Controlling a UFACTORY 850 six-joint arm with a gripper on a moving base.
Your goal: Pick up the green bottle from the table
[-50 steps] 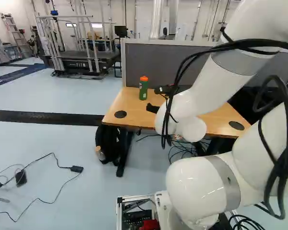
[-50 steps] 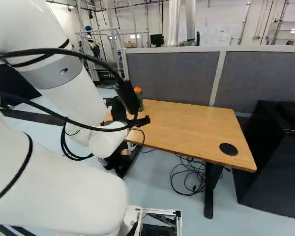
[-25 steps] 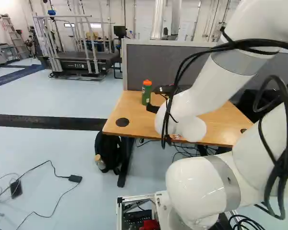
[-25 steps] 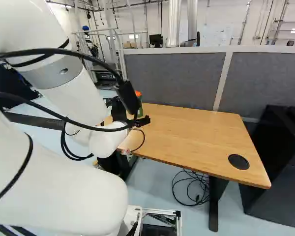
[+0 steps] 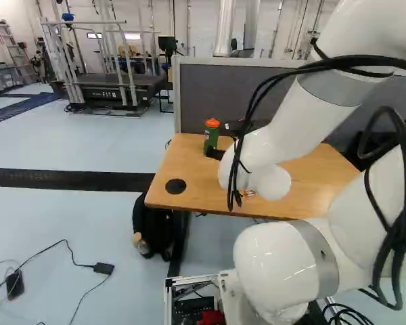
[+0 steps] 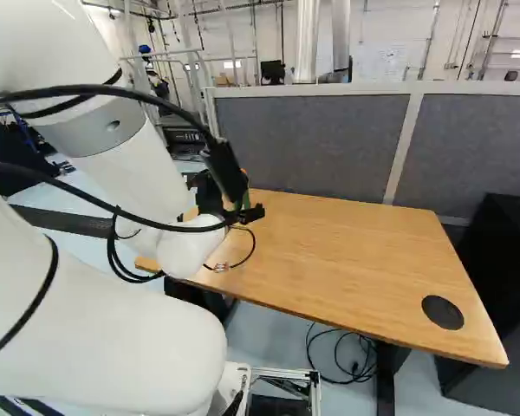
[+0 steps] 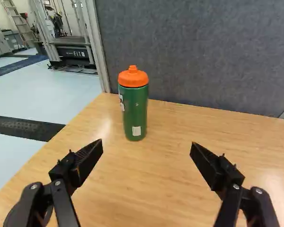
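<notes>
In the left base view, a black part of my gripper (image 5: 215, 154) shows beside the white wrist, over the wooden table (image 5: 189, 176). The green bottle (image 5: 210, 137) with an orange lid stands upright near the table's far left part, close to the grey partition. From the wrist view, my gripper (image 7: 146, 149) has its fingers wide apart with nothing between them. Ahead of them, a little toward the left finger's side, the bottle (image 7: 135, 111) is in full view, apart from both. Cables and the gripper mostly hide it in the right base view.
The grey partition (image 6: 308, 139) runs along the table's far edge. A black cabinet (image 6: 503, 286) stands right of the table. A backpack (image 5: 152, 227) is on the floor by the table leg, and cables (image 5: 68, 250) lie on the floor at left.
The base has moved forward, and the table and bottle appear nearer in both base views. The arm keeps its pose against its lowest joint. The bottle stays at its place on the table.
</notes>
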